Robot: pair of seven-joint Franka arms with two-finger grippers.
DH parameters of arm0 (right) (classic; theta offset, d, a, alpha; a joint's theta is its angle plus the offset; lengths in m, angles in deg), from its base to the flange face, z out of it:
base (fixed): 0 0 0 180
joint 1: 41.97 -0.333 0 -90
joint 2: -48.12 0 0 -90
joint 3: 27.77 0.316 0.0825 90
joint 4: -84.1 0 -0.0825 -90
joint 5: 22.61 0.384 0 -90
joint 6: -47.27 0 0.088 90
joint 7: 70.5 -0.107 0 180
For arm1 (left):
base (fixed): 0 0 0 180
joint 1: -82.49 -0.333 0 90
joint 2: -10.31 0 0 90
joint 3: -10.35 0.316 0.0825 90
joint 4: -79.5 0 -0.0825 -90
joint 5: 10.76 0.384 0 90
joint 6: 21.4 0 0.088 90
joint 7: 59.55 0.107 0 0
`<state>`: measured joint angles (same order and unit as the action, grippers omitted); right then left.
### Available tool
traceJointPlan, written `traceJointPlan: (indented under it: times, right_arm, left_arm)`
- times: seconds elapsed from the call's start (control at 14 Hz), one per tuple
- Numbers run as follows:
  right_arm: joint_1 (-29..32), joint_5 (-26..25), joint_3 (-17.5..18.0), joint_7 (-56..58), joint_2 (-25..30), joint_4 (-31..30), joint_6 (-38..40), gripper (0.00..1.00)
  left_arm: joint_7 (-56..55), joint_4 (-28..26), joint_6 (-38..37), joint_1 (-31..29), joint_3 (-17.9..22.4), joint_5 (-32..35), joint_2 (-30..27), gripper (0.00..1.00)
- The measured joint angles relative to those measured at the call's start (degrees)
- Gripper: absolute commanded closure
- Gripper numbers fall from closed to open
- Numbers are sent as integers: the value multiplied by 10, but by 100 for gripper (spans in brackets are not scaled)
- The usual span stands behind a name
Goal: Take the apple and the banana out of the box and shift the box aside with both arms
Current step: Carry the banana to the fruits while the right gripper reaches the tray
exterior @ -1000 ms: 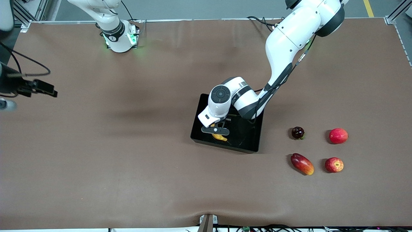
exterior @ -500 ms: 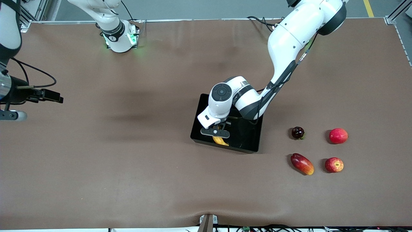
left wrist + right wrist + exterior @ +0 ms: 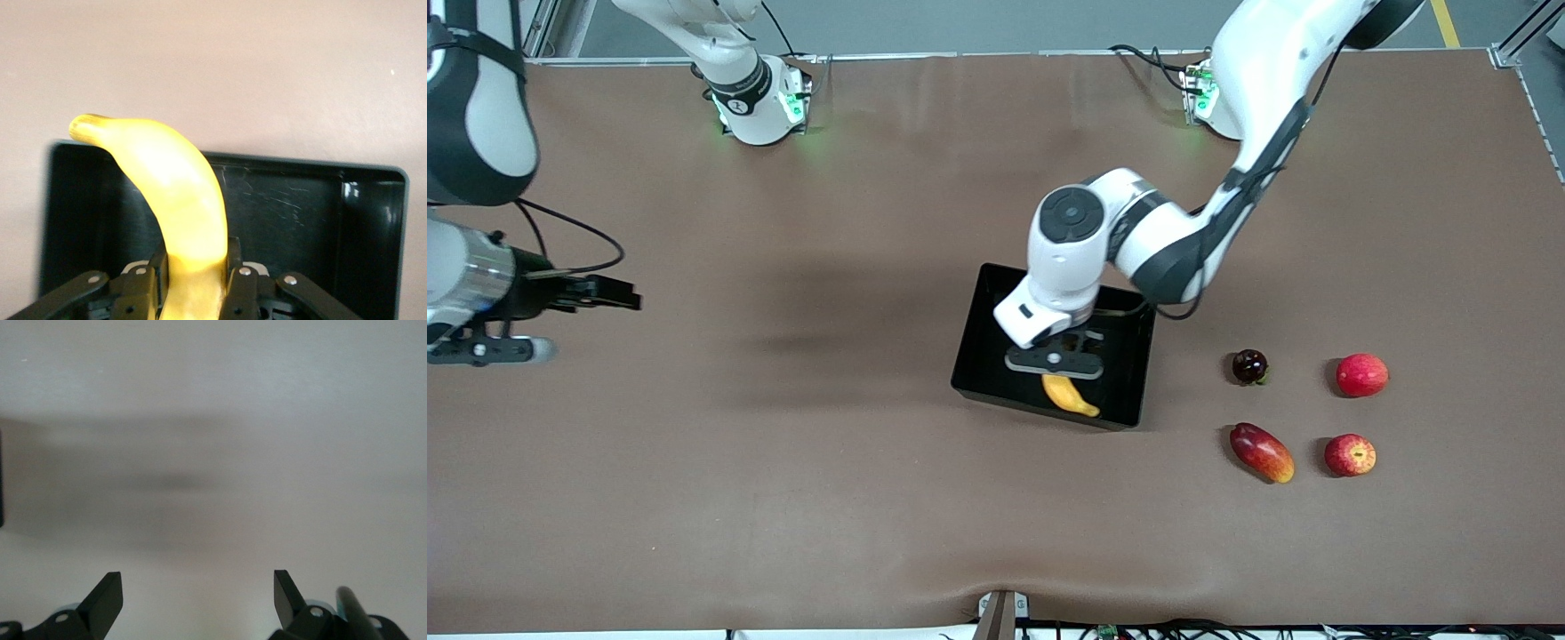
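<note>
You are working over the brown bench (image 3: 783, 462), where the box (image 3: 978, 364) sits near the middle and the left gripper (image 3: 1055, 363) hangs above it with its fingers (image 3: 143, 293) clamped around the middle of the banana (image 3: 1069, 395). The right gripper (image 3: 198, 597) waits over bare bench toward the right arm's end, its fingers spread wide and empty. To finish this step well, lift the banana high enough that its drooping free end clears the box wall, then carry it toward the fruit laid out at the left arm's end and set it down gently. The apple (image 3: 1350, 455) already lies there, beside a mango-like fruit (image 3: 1261, 452). The front view shows a good part of the banana poking out below the gripper; the left wrist view shows the grip itself, around the middle of the fruit, so swing slowly.
</note>
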<state>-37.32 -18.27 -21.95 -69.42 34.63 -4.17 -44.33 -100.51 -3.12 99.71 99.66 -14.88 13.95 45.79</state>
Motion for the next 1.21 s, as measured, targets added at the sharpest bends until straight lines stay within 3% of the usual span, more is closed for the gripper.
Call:
traceJointPlan:
  times: [0.29,0.64,0.93,1.14,1.21]
  right_arm:
    - [-60,39,2,-73,-31,0,-38,0]
    - [-188,59,6,-266,-92,-1,-128,0]
    - [-293,58,6,-387,-151,-3,-238,0]
    - [-343,58,5,-456,-202,-3,-313,0]
    - [-356,58,4,-475,-218,-4,-332,9]
  left_arm:
    - [138,-13,-88,-88,-2,-24,-46,100]
    - [352,-82,-99,-245,-1,-25,-55,100]
    - [468,-136,-41,-346,0,-25,-48,100]
    - [521,-180,29,-385,0,-25,-33,100]
    - [528,-189,46,-392,0,-23,-24,100]
